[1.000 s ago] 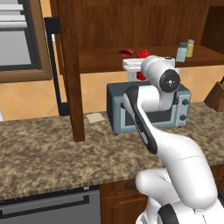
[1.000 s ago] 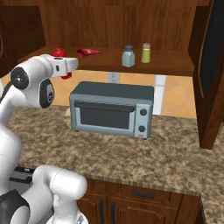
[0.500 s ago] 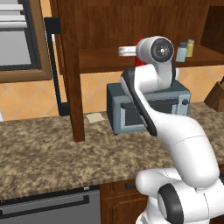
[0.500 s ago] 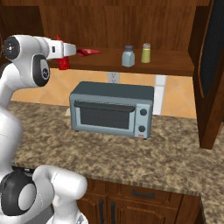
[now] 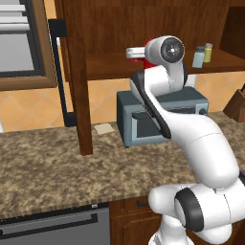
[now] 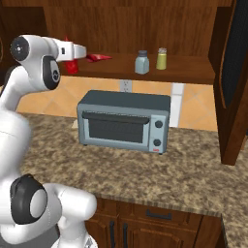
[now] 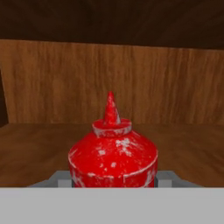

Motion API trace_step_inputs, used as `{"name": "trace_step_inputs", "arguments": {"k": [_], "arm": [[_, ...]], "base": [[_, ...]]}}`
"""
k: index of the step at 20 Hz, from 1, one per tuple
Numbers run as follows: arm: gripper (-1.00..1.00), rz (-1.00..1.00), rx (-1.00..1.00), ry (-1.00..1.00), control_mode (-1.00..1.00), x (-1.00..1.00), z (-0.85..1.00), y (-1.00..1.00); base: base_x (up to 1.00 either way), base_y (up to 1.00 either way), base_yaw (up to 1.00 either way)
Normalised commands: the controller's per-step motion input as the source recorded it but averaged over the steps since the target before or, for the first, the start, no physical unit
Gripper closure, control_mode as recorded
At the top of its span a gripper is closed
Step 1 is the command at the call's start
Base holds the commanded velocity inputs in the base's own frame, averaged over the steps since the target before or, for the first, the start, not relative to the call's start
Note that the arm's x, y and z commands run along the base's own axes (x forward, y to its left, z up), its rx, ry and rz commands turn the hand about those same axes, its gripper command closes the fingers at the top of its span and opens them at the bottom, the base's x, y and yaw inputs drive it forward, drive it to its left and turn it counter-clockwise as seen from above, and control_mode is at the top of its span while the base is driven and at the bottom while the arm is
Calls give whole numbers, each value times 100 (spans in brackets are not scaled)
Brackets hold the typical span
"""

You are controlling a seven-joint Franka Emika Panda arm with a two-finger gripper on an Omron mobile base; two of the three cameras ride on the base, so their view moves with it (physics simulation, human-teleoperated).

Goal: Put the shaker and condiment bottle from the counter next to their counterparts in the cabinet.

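The claw was closed partway on the bottle, its grey tips hugging the red body on either side; the bottle stood upright between them, nozzle pointing up, its long axis vertical. In the right base view the bottle sat at the left end of the cabinet shelf, low over the plank, though whether its base touched the wood could not be told. Just to its right lay the flat red item, its counterpart. Further right along the shelf stood the blue-grey shaker beside the yellow-green shaker. The next move seemed to turn on setting the bottle down and letting go.
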Motion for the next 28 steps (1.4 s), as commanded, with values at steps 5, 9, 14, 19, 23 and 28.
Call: {"name": "trace_step_inputs", "arguments": {"k": [5,9,14,19,23,28], "arm": [[100,0,0,-1,-100,38,2,1],[100,0,0,-3,-100,33,0,8],[100,0,1,-5,-100,36,0,15],[100,0,1,0,-100,44,-1,7],[100,0,0,0,-100,39,-2,0],[100,0,0,0,-100,30,-6,0]], "base": [[0,0,0],[0,0,0],[0,0,0],[0,0,0],[0,0,0],[0,0,0]]}}
